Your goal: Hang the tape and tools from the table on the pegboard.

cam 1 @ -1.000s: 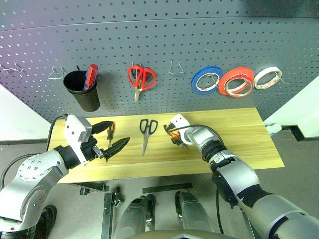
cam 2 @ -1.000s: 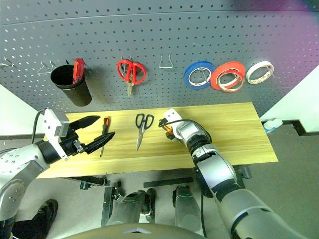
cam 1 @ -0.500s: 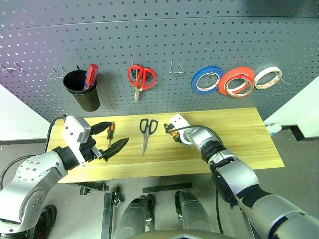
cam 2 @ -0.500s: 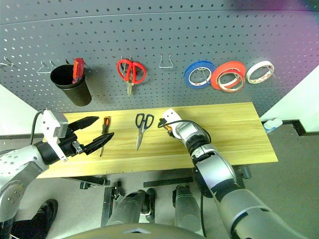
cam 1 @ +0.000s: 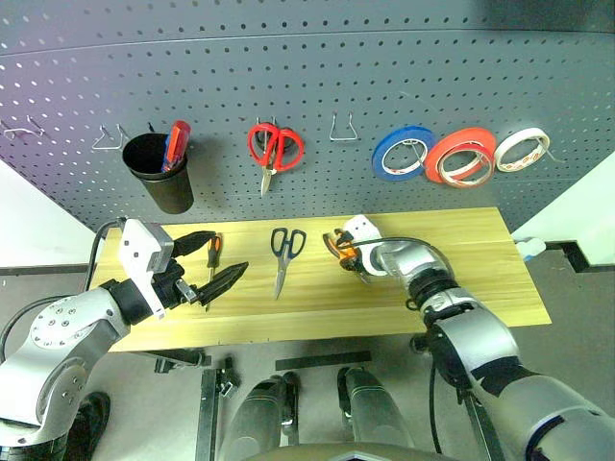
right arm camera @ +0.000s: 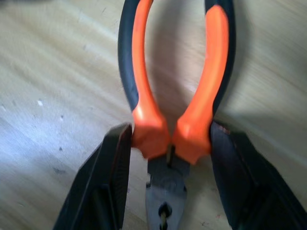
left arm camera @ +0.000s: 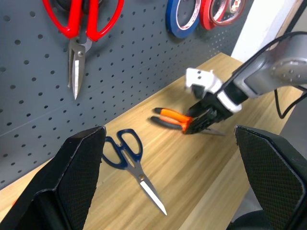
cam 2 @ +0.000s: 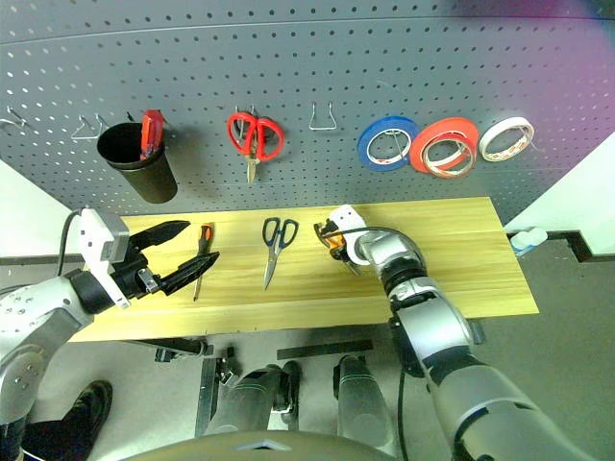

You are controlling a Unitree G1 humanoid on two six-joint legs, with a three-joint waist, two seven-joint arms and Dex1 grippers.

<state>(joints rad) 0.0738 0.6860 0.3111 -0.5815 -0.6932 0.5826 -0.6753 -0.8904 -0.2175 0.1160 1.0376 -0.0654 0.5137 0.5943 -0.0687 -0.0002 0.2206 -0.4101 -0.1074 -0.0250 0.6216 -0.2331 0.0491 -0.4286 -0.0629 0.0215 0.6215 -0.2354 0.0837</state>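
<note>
While table-bound, pliers (right arm camera: 172, 115) sit pinched — right claw (right arm camera: 168, 158) clamps them

— What is the right claw (right arm camera: 170, 179) doing?
— Its two black fingers (right arm camera: 103, 184) are pressing against the pliers (right arm camera: 170, 110) from either side, just below the orange-and-black handles.
— Are the pliers lying on the desk (right arm camera: 53, 81)?
— Seemingly so; the blur is making any gap under them hard to judge.
</note>
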